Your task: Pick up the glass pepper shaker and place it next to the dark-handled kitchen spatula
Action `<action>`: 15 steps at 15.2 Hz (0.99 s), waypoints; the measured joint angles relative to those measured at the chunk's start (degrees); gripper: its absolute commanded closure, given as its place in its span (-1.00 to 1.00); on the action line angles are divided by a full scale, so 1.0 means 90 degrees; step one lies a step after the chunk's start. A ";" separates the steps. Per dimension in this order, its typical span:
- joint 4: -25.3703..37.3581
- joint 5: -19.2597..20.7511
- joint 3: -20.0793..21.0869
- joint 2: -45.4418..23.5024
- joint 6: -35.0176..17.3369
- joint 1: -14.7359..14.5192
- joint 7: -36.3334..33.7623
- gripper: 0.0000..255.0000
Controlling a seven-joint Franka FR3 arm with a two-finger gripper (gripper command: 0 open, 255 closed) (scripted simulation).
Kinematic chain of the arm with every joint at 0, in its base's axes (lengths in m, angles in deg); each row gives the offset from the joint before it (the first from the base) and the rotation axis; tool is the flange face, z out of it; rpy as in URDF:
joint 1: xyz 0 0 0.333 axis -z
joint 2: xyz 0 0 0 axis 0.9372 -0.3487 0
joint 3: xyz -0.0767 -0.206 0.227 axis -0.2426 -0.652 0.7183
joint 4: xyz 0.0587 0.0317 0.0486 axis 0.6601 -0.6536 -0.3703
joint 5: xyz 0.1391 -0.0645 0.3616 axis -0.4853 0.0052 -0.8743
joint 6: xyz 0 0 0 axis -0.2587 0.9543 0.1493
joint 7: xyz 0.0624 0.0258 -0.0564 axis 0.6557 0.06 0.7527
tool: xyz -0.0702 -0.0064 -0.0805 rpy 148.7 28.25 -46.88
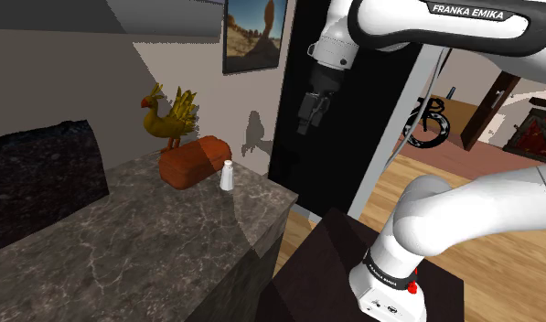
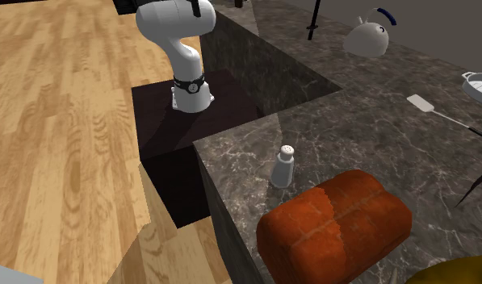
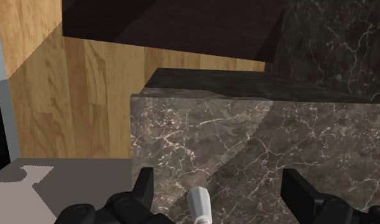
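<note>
The pepper shaker [image 1: 227, 175] is a small pale bottle with a perforated cap. It stands upright near the corner of the dark marble counter [image 1: 152, 238], beside a red-brown bread loaf [image 1: 193, 161]. In the second exterior view the shaker [image 2: 282, 166] stands well apart from the spatula [image 2: 441, 114], which lies at the far right with a white blade and a thin dark handle. My gripper [image 1: 306, 123] hangs high above the counter's edge, up and to the right of the shaker. In the wrist view the gripper [image 3: 220, 191] is open, and the shaker [image 3: 198, 205] shows far below between the fingers, untouched.
A golden rooster figure [image 1: 170, 114] stands behind the loaf. A white kettle [image 2: 368, 36] and a white dish [image 2: 479, 85] sit at the counter's far side. The dark stand [image 2: 190, 121] rests on a wooden floor [image 2: 61, 145] below the counter's edge.
</note>
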 measured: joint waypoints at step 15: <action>0.0576 0.0497 0.0881 -0.2906 -0.2268 0.0122 -0.0681 -1.00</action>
